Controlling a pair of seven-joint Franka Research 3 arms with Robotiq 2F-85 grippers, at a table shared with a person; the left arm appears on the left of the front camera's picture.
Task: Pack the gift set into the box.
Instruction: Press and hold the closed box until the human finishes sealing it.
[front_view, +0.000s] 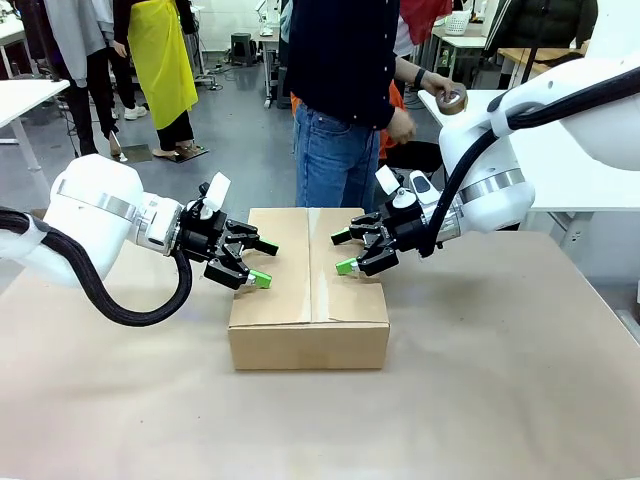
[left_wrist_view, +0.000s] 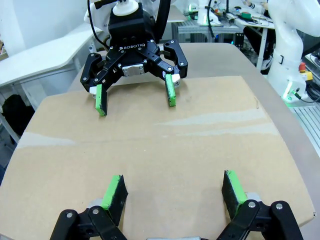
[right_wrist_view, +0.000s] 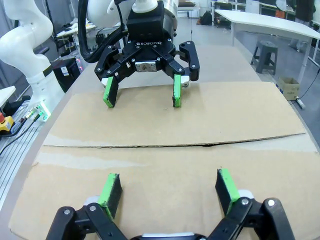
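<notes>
The closed box (front_view: 309, 290) sat mid-table, stiff but probably light cardboard, best pressed flat on its flaps beside the seam, where the left gripper (front_view: 258, 262) and right gripper (front_view: 345, 251) hovered wide open, holding nothing.

Bright, even overhead light — soft faint shadows, sharp focus, wide-angle bowing at wrist-view edges.

plain brown box (front_view: 308, 300), green-padded black pincers

Plain brown cardboard box (front_view: 309, 300), top flaps shut flat, seam across the lid, mid-table
</notes>
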